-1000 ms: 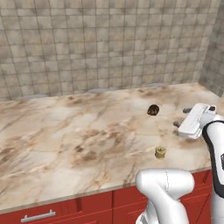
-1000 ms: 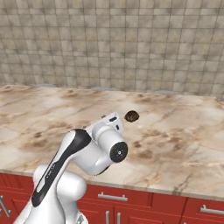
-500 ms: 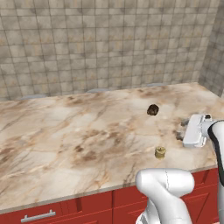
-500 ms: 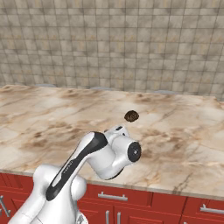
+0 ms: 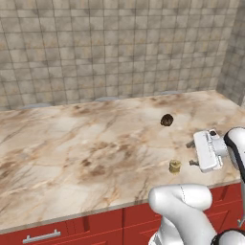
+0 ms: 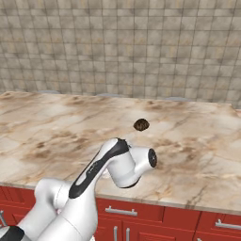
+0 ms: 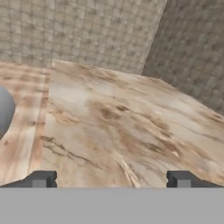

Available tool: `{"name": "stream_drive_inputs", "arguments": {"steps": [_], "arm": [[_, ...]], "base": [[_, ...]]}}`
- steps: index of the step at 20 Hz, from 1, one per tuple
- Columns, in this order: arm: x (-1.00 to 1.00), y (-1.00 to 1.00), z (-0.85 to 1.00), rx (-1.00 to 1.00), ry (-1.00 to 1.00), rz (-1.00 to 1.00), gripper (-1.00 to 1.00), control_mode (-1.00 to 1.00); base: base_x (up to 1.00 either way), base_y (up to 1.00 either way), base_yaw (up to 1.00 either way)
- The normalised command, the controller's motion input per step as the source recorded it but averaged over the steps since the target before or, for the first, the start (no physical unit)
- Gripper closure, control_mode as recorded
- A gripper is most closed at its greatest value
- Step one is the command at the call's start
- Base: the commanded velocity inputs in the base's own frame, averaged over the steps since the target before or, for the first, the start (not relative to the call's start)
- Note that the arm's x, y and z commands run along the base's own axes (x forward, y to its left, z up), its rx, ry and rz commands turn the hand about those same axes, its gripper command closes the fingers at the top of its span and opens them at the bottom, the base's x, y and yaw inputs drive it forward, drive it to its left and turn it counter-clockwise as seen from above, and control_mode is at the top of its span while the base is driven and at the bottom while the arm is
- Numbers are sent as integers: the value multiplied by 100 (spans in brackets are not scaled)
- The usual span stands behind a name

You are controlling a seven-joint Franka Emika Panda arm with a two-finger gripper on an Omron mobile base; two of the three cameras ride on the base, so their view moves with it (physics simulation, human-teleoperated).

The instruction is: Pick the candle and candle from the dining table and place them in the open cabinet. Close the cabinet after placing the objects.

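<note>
Fingers [image 7: 112, 179] spread wide, empty, low over tabletop [image 5: 86, 153]. Golden-tan candle [image 5: 174, 166] stands just beside the hand, nearer than dark lump [image 5: 166, 120]. Risk: sideways approach knocks the tiny candle over or off the front edge.

A broad marbled tabletop [image 5: 86, 153] is seen across the middle of the frame, with a grey tiled wall [image 5: 115, 48] behind it. A squat golden-tan candle [image 5: 174, 166] stands at lower right, near the front edge. A dark brown round lump [image 5: 166, 120] lies above it, farther back. The white pincer [image 5: 191, 153] is seen at the right edge, just beside the candle, apart from it. Red drawer fronts [image 5: 72, 232] run along the bottom.
</note>
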Motion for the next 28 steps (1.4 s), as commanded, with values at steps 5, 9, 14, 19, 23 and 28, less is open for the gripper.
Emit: {"name": "stream_drive_inputs", "arguments": {"steps": [5,9,14,19,23,28], "arm": [[6,0,-42,-8,0,23,-100,-100],[5,0,-38,-11,0,12,-100,-100],[29,0,-40,-18,0,4,-100,-100],[47,0,-29,-14,0,0,-100,-100],[45,2,-33,-8,0,0,-100,-100],[25,1,-47,-7,1,0,-100,-100]], "base": [[0,0,0],[0,0,0],[0,0,0],[0,0,0],[0,0,0],[0,0,0]]}}
